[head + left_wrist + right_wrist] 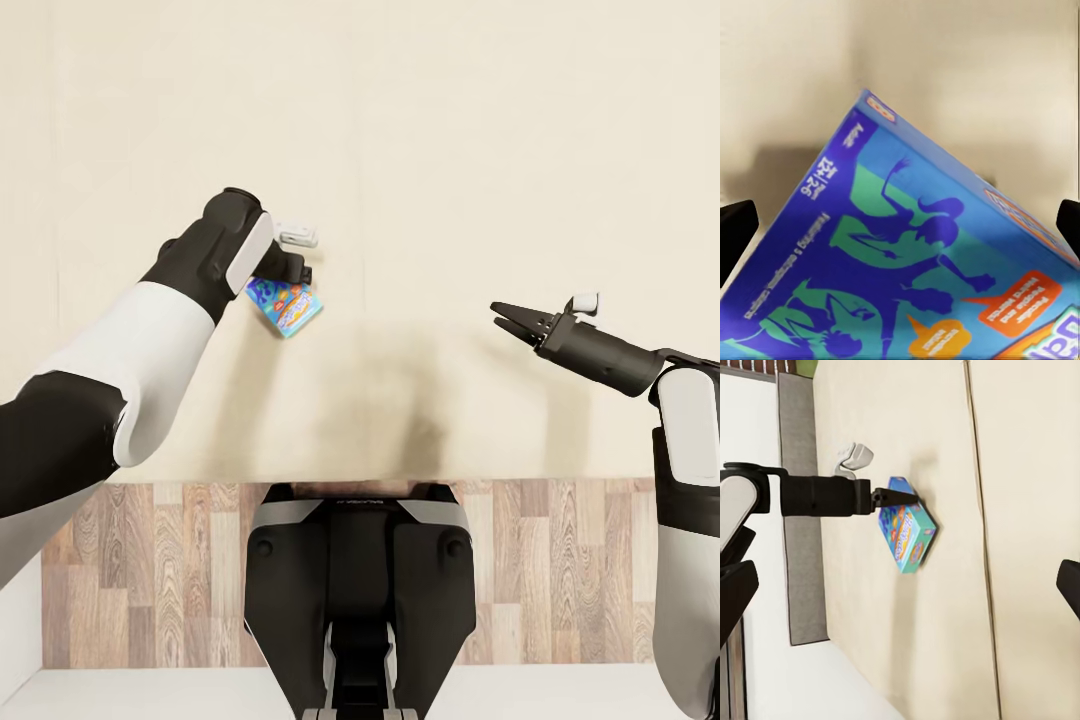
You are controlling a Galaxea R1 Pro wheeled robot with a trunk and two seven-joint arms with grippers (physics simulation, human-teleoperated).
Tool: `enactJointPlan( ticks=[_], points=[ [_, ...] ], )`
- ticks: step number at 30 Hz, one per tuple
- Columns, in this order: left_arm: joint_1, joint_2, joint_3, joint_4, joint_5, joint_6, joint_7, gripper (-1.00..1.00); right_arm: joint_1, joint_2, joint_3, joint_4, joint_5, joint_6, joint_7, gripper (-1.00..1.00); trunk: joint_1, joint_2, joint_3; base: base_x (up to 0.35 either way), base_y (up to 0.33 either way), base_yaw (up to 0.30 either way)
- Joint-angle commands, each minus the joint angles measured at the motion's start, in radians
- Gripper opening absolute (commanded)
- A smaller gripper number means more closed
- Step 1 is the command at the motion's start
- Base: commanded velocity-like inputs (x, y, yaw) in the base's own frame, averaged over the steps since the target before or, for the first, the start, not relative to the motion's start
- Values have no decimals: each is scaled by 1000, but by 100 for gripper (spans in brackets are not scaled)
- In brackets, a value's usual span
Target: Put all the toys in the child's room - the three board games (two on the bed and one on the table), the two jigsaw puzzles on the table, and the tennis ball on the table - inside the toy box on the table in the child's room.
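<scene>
A blue board game (287, 305) with cartoon print lies under my left gripper (297, 268), which is open and not holding it, on the beige bed (420, 150). In the left wrist view the board game (907, 262) lies close between the dark fingers (735, 232). The right wrist view shows the board game (907, 534) with its shadow on the mattress beside it. My right gripper (503, 317) hovers open over the bed's right part, well clear of the box, with nothing in it.
The bed's near edge meets a wooden floor (560, 570), where my dark base (360, 590) stands. A grey frame edge (795, 510) borders the mattress in the right wrist view. Plain mattress lies all around the box.
</scene>
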Motion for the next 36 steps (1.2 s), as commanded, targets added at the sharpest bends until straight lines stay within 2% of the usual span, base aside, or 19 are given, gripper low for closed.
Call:
enactJointPlan(
  ticks=[1,18,21,25,36],
  points=[
    [0,0,-4,0,11,3,9,100,-1,0,-1,0,6,5,7,100,1,-2,0,0,0,0],
    [0,0,-7,2,9,3,9,100,-1,0,-2,0,6,5,7,100,1,-2,20,0,0,0],
    [0,1,-25,2,10,3,9,100,-1,0,-1,0,5,5,7,100,1,-2,20,0,0,0],
    [0,1,-67,3,11,3,8,100,-1,0,-1,0,5,5,7,100,1,-2,21,0,0,0],
    [1,2,-88,24,11,3,8,100,-1,0,-1,0,6,4,7,100,1,-2,21,0,0,0]
  ],
)
